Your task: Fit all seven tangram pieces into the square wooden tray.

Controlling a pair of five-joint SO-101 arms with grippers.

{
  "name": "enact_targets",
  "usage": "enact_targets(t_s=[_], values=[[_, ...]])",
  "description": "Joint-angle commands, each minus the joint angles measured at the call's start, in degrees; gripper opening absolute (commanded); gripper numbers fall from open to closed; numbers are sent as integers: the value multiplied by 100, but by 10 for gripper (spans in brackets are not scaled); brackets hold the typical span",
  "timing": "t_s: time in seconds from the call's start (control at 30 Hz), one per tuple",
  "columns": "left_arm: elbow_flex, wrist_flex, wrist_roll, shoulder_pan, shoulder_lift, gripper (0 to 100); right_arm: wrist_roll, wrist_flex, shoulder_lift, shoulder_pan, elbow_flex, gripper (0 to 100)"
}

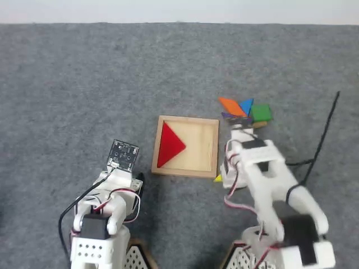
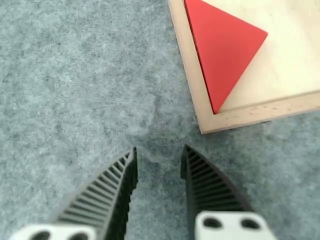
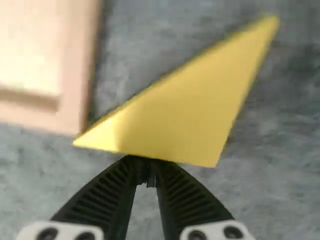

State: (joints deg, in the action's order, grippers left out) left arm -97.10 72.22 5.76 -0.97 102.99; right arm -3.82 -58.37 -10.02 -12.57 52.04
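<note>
Pinching the yellow triangle (image 3: 185, 115) by one edge, the right gripper (image 3: 146, 167) has its fingers closed on it, just outside the wooden tray (image 1: 199, 148), nr its near-right corner. The triangle's long axis slants away from the fingers. In the high view the red triangle (image 1: 168, 145) lies in the tray, long side along the left wall, apex pointing right. Over the grey counter (image 1: 67, 84) the left gripper (image 2: 159, 155) hangs w/ fingers narrowly apart, holding nothing. The orange piece (image 1: 231, 105), blue piece (image 1: 245, 106) & green piece (image 1: 261, 113) cluster beyond the tray's far-right corner.

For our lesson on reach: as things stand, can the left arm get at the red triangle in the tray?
Probably yes. The left gripper hangs open just off a corner of the tray, the red triangle lies along that side, and nothing stands between.
</note>
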Motion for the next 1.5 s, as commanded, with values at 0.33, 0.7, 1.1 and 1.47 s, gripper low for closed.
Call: enact_targets(t_s=[0.33,0.7,1.1,1.47], values=[[57,18,-44,-26,114,137,466,330,655,1508,-1776,6],[57,18,-44,-26,114,137,-712,-585,655,831,-2673,9],[57,18,-44,-26,114,137,-3692,-84,673,347,-2505,464],[57,18,-44,-26,114,137,-3437,541,1411,347,-2558,408]])
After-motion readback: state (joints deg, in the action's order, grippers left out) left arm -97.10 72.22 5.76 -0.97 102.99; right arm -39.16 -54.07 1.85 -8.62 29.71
